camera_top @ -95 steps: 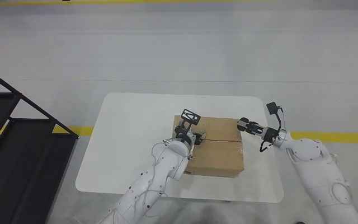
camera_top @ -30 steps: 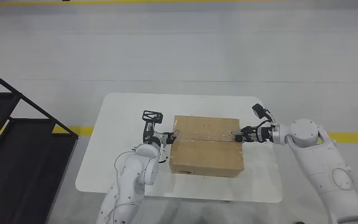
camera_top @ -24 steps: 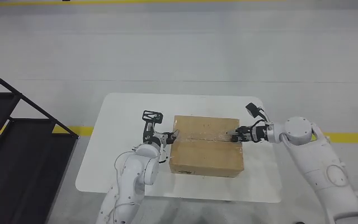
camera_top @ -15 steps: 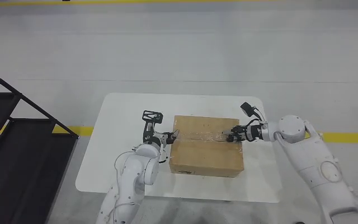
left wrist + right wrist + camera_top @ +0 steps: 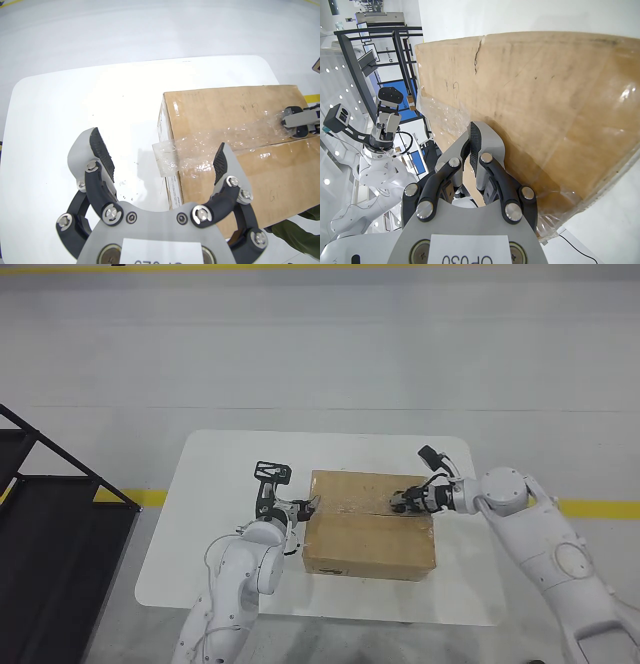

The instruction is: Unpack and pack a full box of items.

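Right gripper [image 5: 401, 504] slid further left along the top seam of the box [image 5: 368, 544], pressed together pinching crumpled clear tape [image 5: 200, 147], left gripper [image 5: 158, 140] spread wide at the box's left end beside the loose tape tab, box at frame centre on the white bench [image 5: 220, 524]

Box [image 5: 370, 544] inside hidden, tape [image 5: 200, 147] end buried in right claw [image 5: 471, 137]

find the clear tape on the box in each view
Top view: the tape runs along the box top's middle seam.
Left wrist view: tape across the box top, one end sticking past the edge.
Right wrist view: crinkled tape just beyond the right hand.
Shared landmark: the right hand, gripping the tape.
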Controlling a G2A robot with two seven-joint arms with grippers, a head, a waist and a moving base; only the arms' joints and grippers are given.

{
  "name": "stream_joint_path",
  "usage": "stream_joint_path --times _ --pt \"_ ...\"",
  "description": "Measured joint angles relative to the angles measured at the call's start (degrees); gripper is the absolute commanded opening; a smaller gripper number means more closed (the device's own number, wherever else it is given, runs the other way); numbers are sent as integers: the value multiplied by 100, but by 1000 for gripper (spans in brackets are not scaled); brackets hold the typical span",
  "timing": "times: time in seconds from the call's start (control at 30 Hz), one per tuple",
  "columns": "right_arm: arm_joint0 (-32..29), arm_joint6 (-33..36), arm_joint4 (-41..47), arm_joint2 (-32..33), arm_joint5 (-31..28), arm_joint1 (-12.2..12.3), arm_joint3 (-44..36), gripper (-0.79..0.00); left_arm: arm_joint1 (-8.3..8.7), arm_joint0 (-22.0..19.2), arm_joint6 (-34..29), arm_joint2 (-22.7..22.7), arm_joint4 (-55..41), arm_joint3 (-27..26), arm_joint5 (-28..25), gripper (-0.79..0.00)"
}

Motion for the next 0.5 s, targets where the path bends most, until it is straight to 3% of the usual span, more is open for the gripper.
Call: stream_joint_path --times 0.23,0.5 --pt "4 117 135 120 -299 24 35 -785 0 0 0 0 0 0 0 0" --pt "-541 609 304 824 -392 314 -789 -785 0 0 0 0 0 0 0 0"
